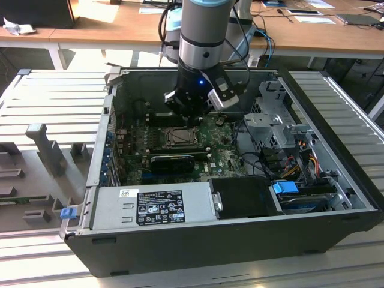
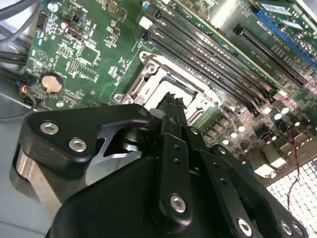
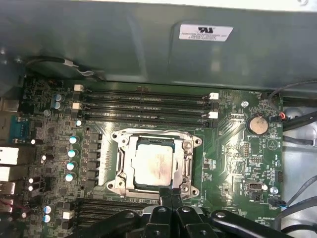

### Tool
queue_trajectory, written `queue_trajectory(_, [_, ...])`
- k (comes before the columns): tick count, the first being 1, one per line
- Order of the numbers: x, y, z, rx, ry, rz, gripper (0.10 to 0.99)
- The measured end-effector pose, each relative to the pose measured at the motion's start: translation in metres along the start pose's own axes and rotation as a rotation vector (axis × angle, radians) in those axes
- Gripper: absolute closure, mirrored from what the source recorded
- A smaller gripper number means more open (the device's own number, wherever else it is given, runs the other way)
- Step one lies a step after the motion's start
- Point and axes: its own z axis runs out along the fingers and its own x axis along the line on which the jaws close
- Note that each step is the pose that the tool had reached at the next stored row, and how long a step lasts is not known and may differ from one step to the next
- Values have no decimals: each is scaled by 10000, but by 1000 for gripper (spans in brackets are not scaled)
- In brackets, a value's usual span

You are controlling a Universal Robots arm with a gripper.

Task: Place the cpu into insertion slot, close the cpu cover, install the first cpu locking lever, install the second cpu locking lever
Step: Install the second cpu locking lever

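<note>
The cpu (image 3: 154, 166), a dull silver square chip, lies flat in the insertion slot (image 3: 117, 184) on the green motherboard. The cpu cover (image 3: 128, 166), a thin metal frame, lies down around the chip, which shows through its window. I cannot tell how the locking levers along the frame's edges stand. My gripper (image 3: 171, 194) is shut with nothing between its fingers, and its tips hover at one edge of the socket. In the second wrist view the gripper (image 2: 172, 101) hides part of the socket (image 2: 148, 79). The exterior view has the gripper (image 1: 193, 120) just above the socket (image 1: 179, 138).
Long black memory slots (image 3: 146, 99) run beside the socket, with a coin battery (image 3: 257, 124) close by. In the open case, a long black card (image 1: 173, 161), the power supply (image 1: 153, 204), a metal drive cage (image 1: 279, 120) and loose cables (image 1: 258, 157) surround the board.
</note>
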Motion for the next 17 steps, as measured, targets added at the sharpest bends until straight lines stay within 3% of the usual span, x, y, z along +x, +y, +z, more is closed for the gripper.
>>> queue_trajectory(2, [2,-37,46,-6,7,-68,980])
queue_trajectory(4, [13,-132,75,-18,7,-74,980])
queue_trajectory(11, [15,-170,129,-51,27,-168,980])
queue_trajectory(13, [59,-187,148,-181,18,-158,980])
queue_trajectory(17, [193,-218,163,-189,18,-155,980])
